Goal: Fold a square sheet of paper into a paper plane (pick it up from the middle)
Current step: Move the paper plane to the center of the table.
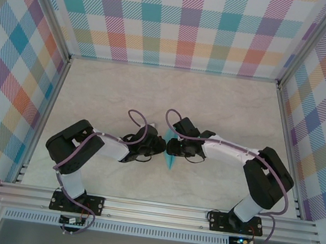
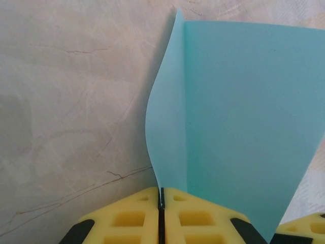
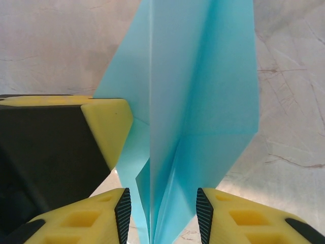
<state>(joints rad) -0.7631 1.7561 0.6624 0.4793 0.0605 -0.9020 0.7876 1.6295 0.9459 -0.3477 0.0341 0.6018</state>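
Note:
The light-blue paper plane, a sheet folded along straight creases, stands on edge at the middle of the table between both grippers. My left gripper is shut on it. In the left wrist view a thin curved flap of the paper is pinched between the yellow fingers of the left gripper. My right gripper is open. In the right wrist view its ribbed pads stand apart on either side of the plane's folded layers without touching them. The left gripper's yellow finger shows at the plane's left side.
The marble-patterned tabletop lies open behind and beside the arms. Plaid walls close the back and both sides. An aluminium rail with the arm bases runs along the near edge.

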